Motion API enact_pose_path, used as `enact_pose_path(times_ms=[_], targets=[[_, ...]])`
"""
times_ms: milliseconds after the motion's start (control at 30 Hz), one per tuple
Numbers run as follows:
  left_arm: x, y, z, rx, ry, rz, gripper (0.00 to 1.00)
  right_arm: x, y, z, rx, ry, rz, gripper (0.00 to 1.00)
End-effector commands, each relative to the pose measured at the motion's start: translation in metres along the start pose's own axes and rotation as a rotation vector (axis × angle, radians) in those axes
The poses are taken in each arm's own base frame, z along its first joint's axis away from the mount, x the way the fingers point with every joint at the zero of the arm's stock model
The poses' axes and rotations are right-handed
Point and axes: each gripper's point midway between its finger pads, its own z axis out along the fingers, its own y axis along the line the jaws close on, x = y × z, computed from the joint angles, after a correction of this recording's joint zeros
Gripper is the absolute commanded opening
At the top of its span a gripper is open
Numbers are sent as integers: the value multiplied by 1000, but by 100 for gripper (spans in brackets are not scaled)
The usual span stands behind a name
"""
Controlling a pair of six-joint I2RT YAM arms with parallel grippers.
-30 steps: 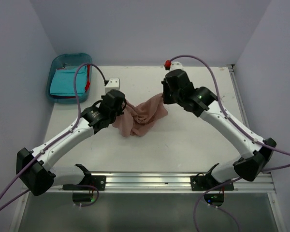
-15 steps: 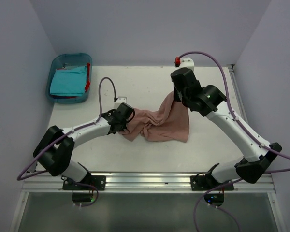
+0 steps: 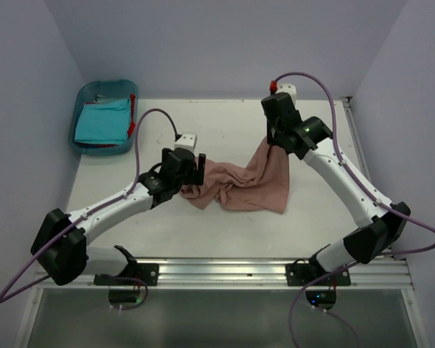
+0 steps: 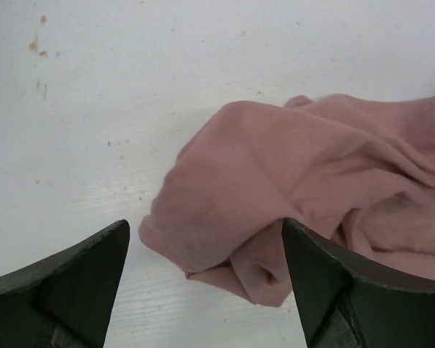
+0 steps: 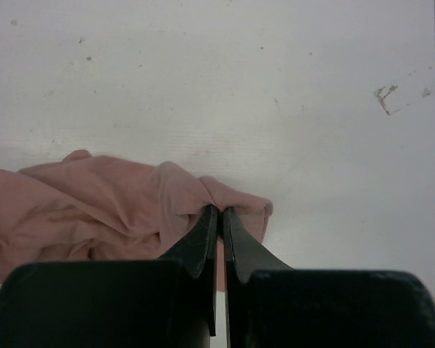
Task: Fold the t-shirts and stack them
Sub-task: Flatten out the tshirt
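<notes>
Currently clamping right gripper (image 5: 219, 210) tight on far corner of pink tee (image 3: 239, 185); holding left gripper (image 4: 204, 225) spread wide over tee's left end (cloth loose between fingers); showing tee crumpled on table (image 3: 275, 232).

The left gripper (image 4: 204, 225) has its two dark fingers (image 4: 80, 275) spread wide at the lower corners of the frame, with a rounded fold of the crumpled pink t-shirt (image 4: 312, 167) lying between them on the white table (image 4: 130, 87), which carries small brownish marks (image 4: 36, 45) at upper left
</notes>
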Motion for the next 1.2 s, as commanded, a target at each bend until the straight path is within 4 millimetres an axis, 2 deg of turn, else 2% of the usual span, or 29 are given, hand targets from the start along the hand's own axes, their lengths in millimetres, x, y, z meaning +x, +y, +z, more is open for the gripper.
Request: enact_pose_path(times_ms=[0, 67, 167, 233, 333, 400, 433, 467, 533, 567, 633, 667, 733, 867, 1000, 1167], targets=[[-4, -33, -13, 140, 26, 91, 88, -3, 6, 14, -26, -2, 11, 0], [20, -45, -12, 182, 127, 152, 84, -4, 6, 20, -30, 4, 18, 0], [50, -78, -25, 252, 185, 289, 80, -4, 10, 28, -41, 20, 21, 0], [60, -87, -27, 264, 203, 335, 77, -4, 12, 32, -53, 28, 25, 0], [71, -91, -27, 245, 243, 391, 70, -3, 15, 37, -63, 39, 24, 0], [67, -100, -31, 241, 243, 410, 66, -2, 15, 40, -63, 45, 23, 0], [73, -95, -30, 200, 266, 440, 65, -1, 15, 42, -60, 50, 21, 0], [70, -104, -34, 202, 255, 453, 65, 0, 15, 42, -61, 53, 21, 0], [77, -104, -37, 163, 275, 496, 65, 1, 15, 43, -62, 56, 19, 0], [73, -118, -46, 180, 255, 501, 65, 0, 14, 44, -63, 57, 21, 0], [72, -127, -56, 184, 247, 523, 65, 2, 13, 45, -60, 61, 18, 0], [73, -139, -65, 219, 238, 528, 65, 1, 12, 45, -59, 59, 18, 0], [81, -148, -69, 258, 255, 520, 65, 2, 12, 46, -61, 62, 20, 0], [104, -132, -62, 205, 302, 537, 61, 1, 12, 46, -69, 64, 19, 0], [113, -119, -57, 139, 319, 538, 54, 1, 12, 45, -74, 65, 23, 0], [129, -112, -44, 115, 356, 551, 51, 2, 13, 44, -86, 70, 29, 0]])
